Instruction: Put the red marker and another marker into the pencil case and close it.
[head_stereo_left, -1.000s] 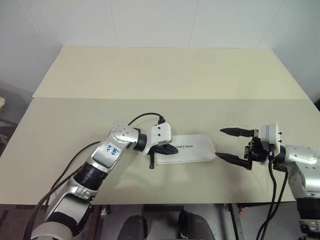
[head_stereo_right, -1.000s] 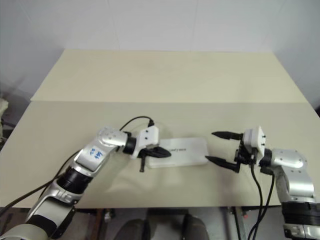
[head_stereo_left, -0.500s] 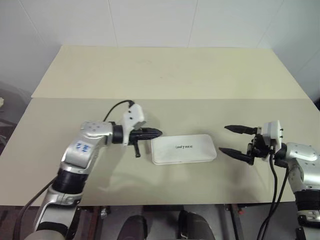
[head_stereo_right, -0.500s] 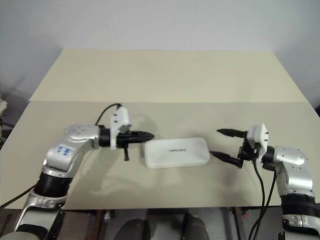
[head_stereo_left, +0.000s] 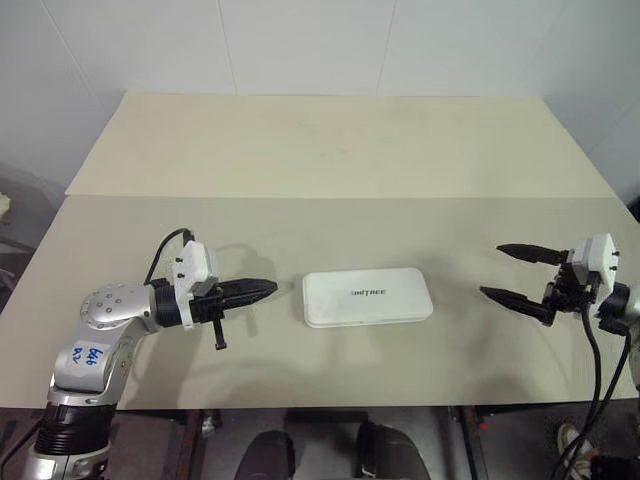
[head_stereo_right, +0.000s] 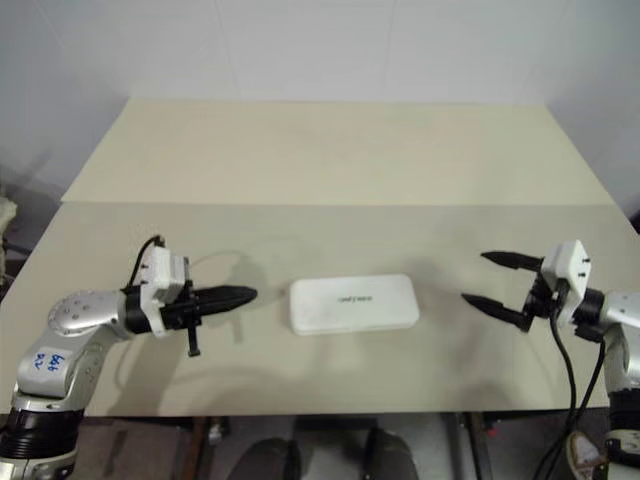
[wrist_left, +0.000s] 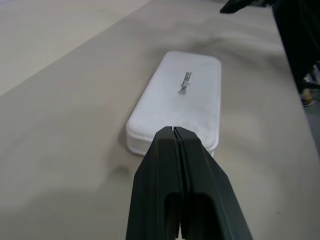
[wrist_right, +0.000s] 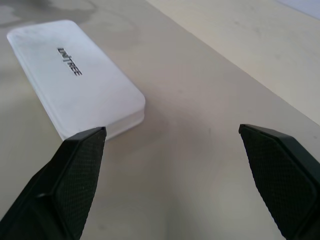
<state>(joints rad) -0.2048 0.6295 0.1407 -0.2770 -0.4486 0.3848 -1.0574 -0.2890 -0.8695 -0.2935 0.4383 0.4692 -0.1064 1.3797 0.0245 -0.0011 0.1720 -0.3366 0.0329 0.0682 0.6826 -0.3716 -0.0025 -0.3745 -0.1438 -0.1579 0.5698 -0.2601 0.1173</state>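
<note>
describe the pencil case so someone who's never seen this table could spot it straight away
Look at the beige table, at its near half, about midway between the robot's two arms. The pencil case lies there flat and shut: a long white box with rounded corners. A small dark logo on its lid marks it, and nothing else lies beside it.

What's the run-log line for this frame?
pencil case: closed, flat on table | left gripper: shut, empty, apart from case | right gripper: open, empty

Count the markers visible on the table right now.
0. None lies on the beige table; the flat white plastic pencil case sits closed at its middle, so any markers inside would be hidden.
</note>
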